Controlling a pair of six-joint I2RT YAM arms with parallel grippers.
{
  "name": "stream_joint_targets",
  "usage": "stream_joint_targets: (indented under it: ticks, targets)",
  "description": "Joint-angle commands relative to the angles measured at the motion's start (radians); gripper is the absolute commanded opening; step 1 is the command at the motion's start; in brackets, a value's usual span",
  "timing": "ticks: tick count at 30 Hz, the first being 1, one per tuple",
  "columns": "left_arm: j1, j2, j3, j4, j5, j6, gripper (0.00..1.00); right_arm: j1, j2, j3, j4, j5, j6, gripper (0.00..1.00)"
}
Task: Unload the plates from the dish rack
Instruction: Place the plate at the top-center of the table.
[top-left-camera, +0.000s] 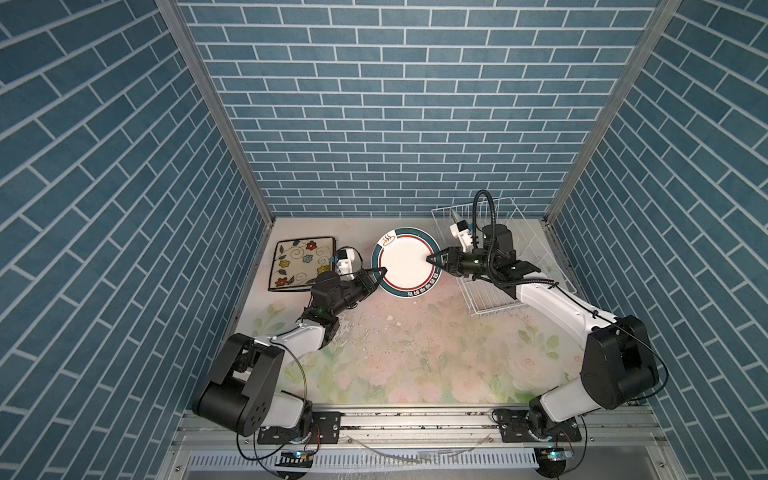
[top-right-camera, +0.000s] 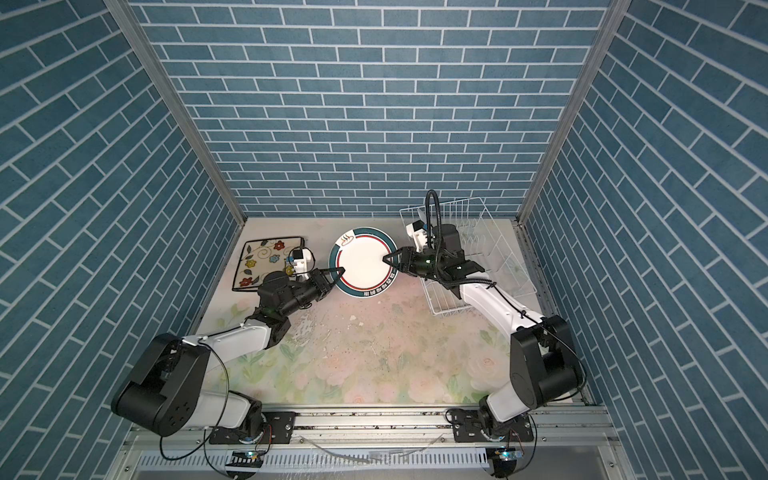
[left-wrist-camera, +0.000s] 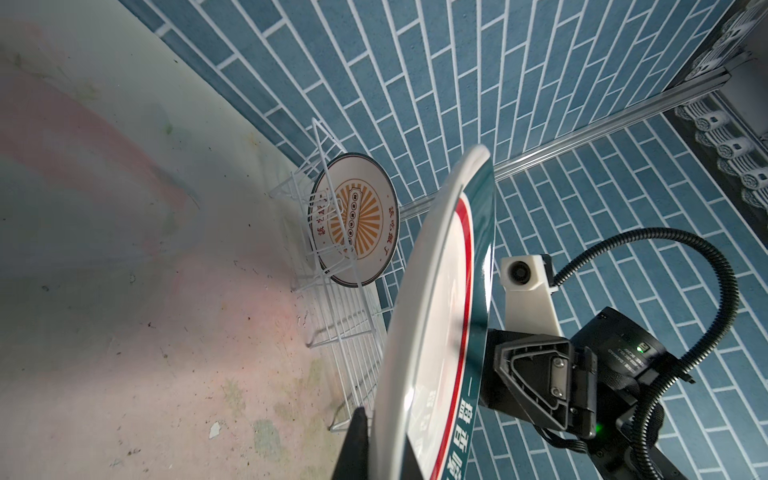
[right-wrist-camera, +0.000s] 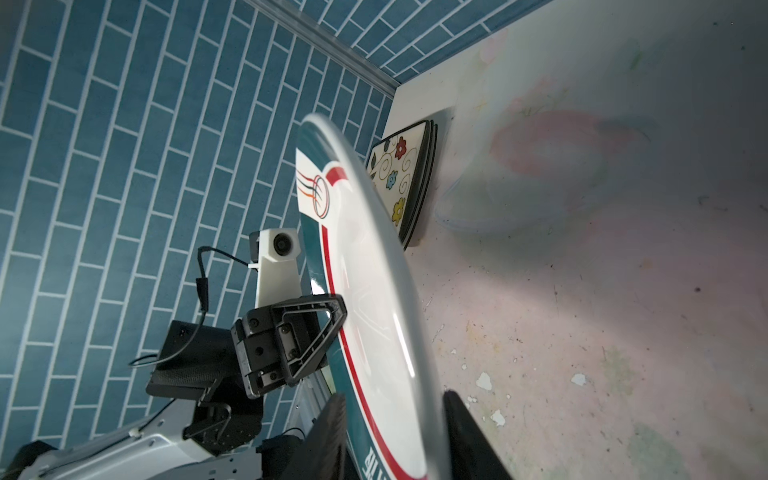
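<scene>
You're looking at the round teal-rimmed plate (top-left-camera: 405, 259) being held face up above the table, its centre white, with a red ring and lettering running round the band. The left gripper (top-left-camera: 381, 271) is pinching one side of the rim, and the right gripper (top-left-camera: 432, 258) is straddling the opposite side. It's hanging between the flowered square plate (top-left-camera: 301, 264) and the dish rack (top-left-camera: 488, 305). The square one, cream with a black rim, is lying flat on other dark-edged plates at the far left. The white wire rack is sitting at the far right, with a sunburst plate (left-wrist-camera: 357, 220) standing on edge inside it.
</scene>
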Motion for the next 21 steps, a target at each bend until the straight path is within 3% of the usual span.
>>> stream_joint_targets:
  ticks: [1, 6, 12, 21]
  targets:
    - [0.014, 0.006, 0.025, -0.039, -0.006, 0.042, 0.0, -0.016, -0.033, -0.021, 0.05, -0.056, 0.032, 0.52]
    - [0.022, -0.012, 0.045, -0.115, -0.029, 0.076, 0.0, -0.036, -0.082, -0.021, -0.043, 0.0, -0.036, 0.65]
    - [0.034, -0.019, 0.06, -0.184, -0.065, 0.115, 0.0, -0.047, -0.154, -0.02, -0.212, 0.17, -0.149, 0.82]
    - [0.055, 0.011, 0.098, -0.275, -0.112, 0.156, 0.0, -0.062, -0.242, -0.018, -0.362, 0.356, -0.263, 0.92]
